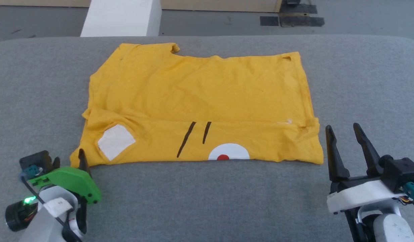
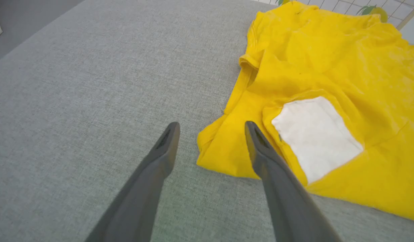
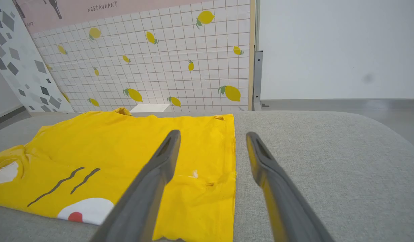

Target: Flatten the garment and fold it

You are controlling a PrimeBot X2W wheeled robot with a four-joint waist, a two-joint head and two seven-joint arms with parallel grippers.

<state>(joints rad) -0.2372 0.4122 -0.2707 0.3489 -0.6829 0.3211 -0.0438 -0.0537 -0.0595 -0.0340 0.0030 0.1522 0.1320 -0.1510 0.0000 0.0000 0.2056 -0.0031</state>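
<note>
Grey padded table [image 1: 207, 201]; garment [image 1: 200, 97], flat at mid-table, near band turned over: light, limp, probably prone to creasing; best pinched at its near corners; right gripper [image 1: 342, 127], left gripper [image 2: 211, 124]: jaws spread, empty.

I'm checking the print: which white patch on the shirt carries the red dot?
The half-round patch at the garment's near edge, right of the black lines; the squarish patch on the left is plain.
</note>
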